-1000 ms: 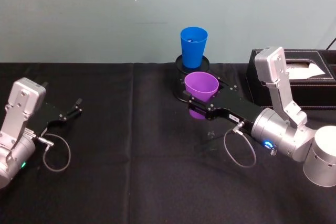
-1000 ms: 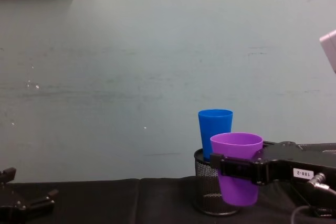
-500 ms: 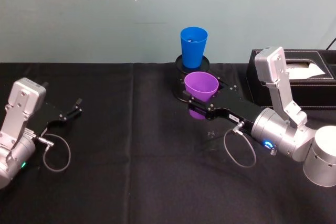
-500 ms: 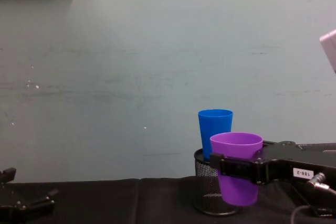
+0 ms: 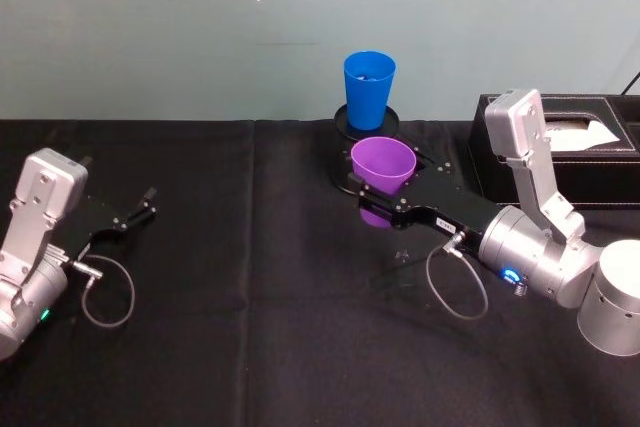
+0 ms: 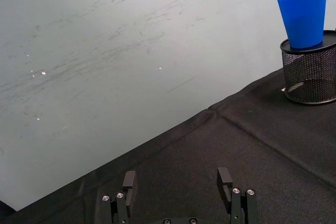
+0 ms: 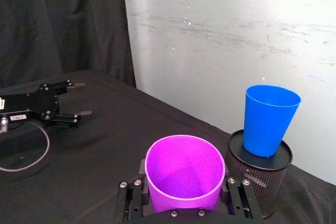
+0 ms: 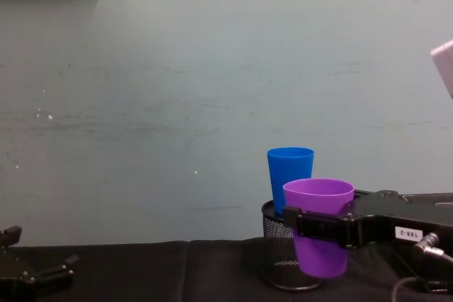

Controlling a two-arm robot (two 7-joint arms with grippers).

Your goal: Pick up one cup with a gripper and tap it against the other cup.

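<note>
Right gripper [image 5: 377, 203] clasps the purple cup [image 5: 383, 162] upright; the blue cup [image 5: 368, 87] stands just beyond, higher, on a mesh holder [image 8: 273, 249]. Left gripper [image 5: 135, 213] idles far left, fingers spread.

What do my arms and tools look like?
Both arms are silver. The left tool and right tool are flat, black, two-fingered, each trailing a looped grey cable. The right arm has a glowing blue ring, its tool a white number label; the left arm, a green light.
</note>
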